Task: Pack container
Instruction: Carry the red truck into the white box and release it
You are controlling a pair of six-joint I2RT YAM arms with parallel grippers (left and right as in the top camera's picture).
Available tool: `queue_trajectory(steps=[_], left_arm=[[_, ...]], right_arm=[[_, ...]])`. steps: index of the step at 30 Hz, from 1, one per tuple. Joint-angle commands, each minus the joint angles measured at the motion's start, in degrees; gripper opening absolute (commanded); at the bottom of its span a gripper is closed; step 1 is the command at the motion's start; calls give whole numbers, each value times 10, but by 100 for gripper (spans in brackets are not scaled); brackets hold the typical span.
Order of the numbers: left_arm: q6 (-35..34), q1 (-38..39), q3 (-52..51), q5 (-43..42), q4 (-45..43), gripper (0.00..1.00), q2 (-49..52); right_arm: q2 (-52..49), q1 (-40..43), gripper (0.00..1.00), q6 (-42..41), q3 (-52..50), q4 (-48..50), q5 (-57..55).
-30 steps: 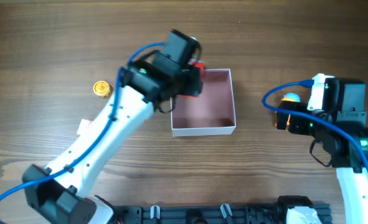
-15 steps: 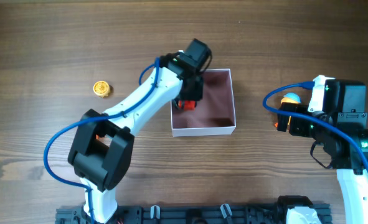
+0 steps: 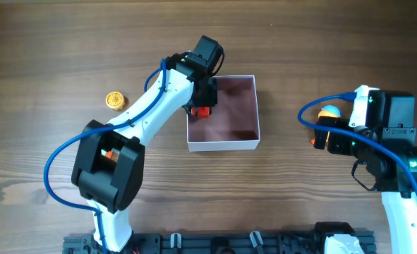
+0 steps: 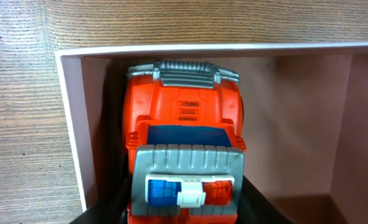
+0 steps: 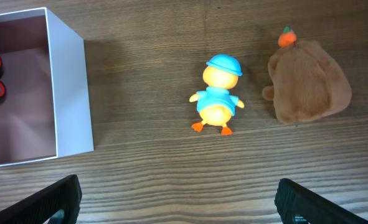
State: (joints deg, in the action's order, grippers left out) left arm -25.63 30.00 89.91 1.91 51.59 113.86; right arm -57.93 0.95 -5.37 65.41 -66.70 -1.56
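Observation:
The container (image 3: pixel 233 106) is a square white-walled box with a dusty-pink inside, at the table's middle. My left gripper (image 3: pixel 202 104) is inside its left side, shut on an orange-red toy truck (image 3: pixel 202 111). In the left wrist view the truck (image 4: pixel 182 124), with a grey grille and a blue-and-red light bar, sits between the fingers (image 4: pixel 184 208), close to the box's left wall (image 4: pixel 68 124). My right gripper (image 5: pixel 177 199) is open and empty over bare wood, right of the box (image 5: pixel 68 93).
A yellow duck toy with a blue cap (image 5: pixel 217 93) lies ahead of my right gripper; it also shows in the overhead view (image 3: pixel 328 111). A brown plush with an orange top (image 5: pixel 308 84) lies beside it. A small yellow round toy (image 3: pixel 114 101) lies at the far left.
My left gripper has carried the truck from the box's far-left rim down into its left side. The box has slid a little to the left. The right arm has not moved.

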Motion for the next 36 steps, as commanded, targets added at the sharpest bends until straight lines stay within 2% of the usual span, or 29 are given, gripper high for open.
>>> queue_trajectory(steps=[1, 5, 10, 14, 18, 24, 30, 36], left_arm=[[-6, 2, 3, 7, 0, 56, 7], [-6, 2, 3, 7, 0, 68, 7], [-6, 3, 5, 5, -2, 65, -2], [-1, 23, 5, 5, -3, 66, -52], [47, 64, 5, -6, -2, 68, -85], [57, 105, -1, -6, 18, 68, -31], [59, 95, -3, -1, 26, 68, 38], [75, 68, -3, 26, -8, 70, 42]], right_arm=[[4, -2, 100, -12, 15, 0, -10], [4, -2, 100, -12, 15, 0, -10], [4, -2, 100, -12, 15, 0, -10], [4, -2, 100, -12, 15, 0, -10], [4, -2, 100, -12, 15, 0, -10], [4, -2, 100, -12, 15, -3, -10], [4, -2, 100, -12, 15, -5, -10], [4, -2, 100, -12, 15, -7, -10]])
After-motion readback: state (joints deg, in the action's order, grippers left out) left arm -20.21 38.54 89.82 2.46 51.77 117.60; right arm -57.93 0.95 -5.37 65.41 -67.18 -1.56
